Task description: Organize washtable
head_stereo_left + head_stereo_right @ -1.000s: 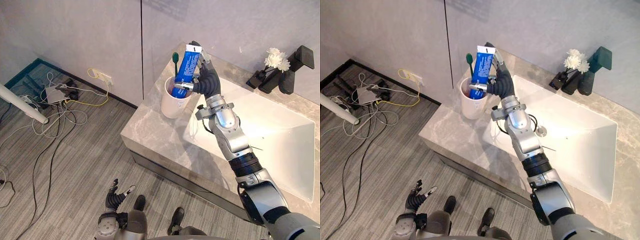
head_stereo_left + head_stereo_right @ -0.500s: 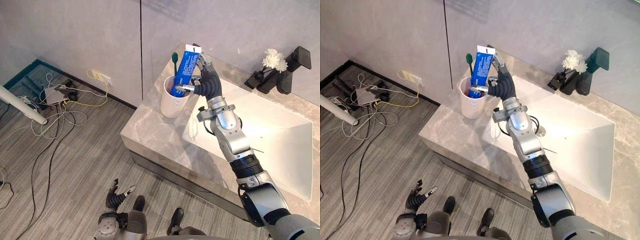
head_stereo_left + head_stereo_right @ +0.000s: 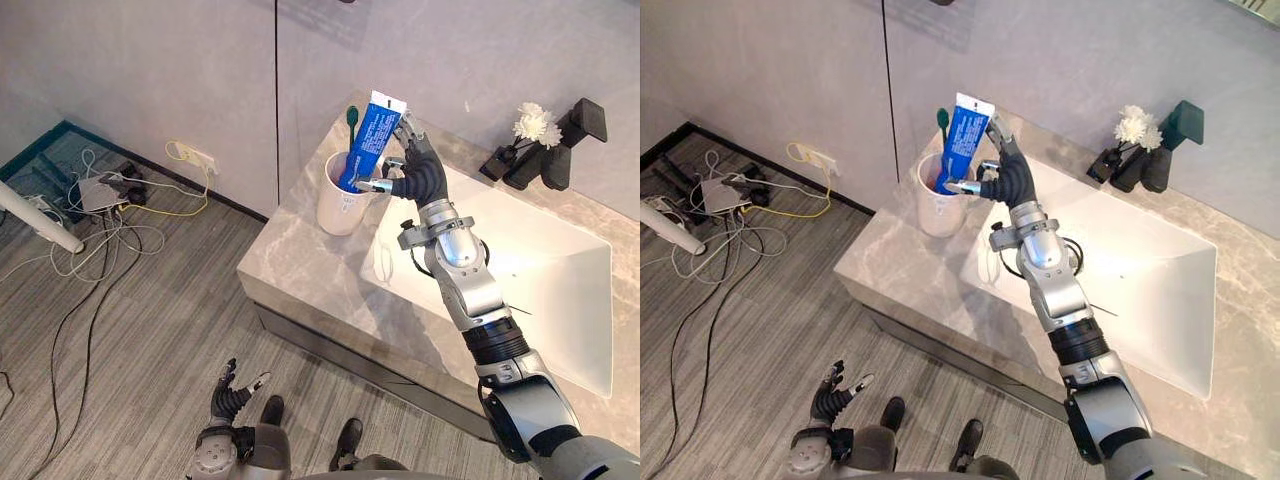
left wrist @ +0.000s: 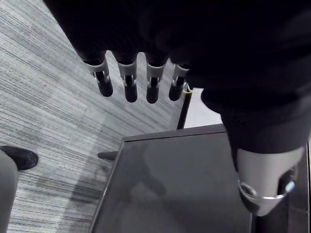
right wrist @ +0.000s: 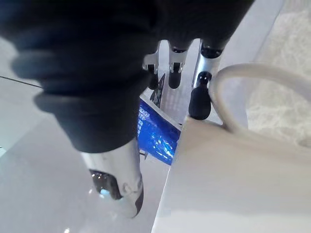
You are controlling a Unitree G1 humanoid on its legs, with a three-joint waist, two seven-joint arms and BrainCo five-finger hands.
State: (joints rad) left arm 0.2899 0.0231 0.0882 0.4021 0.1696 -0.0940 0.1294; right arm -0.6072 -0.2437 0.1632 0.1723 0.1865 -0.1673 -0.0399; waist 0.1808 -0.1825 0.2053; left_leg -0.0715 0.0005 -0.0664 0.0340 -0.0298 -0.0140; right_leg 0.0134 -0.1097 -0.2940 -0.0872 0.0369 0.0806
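Note:
A white cup (image 3: pixel 338 208) stands at the left end of the grey stone washtable (image 3: pixel 300 270). In it stand a green toothbrush (image 3: pixel 351 118) and a blue toothpaste tube (image 3: pixel 369 138), which leans against the rim with its flat end up. My right hand (image 3: pixel 420 175) is just right of the tube, open, its fingers (image 5: pixel 199 102) straight behind the tube (image 5: pixel 155 128) and its thumb low in front, by the cup's rim (image 5: pixel 233 165). My left hand (image 3: pixel 232 395) hangs open low over the floor, with its fingers (image 4: pixel 127 85) straight.
A white sink basin (image 3: pixel 560 290) takes up the washtable right of the cup. A black tap (image 3: pixel 560 150) and a small vase of white flowers (image 3: pixel 533 122) stand at the back right. Cables and a power strip (image 3: pixel 100 190) lie on the floor at the left.
My right hand has shifted slightly beside the toothpaste tube; the tube still rests in the cup. The whole picture has shifted a little.

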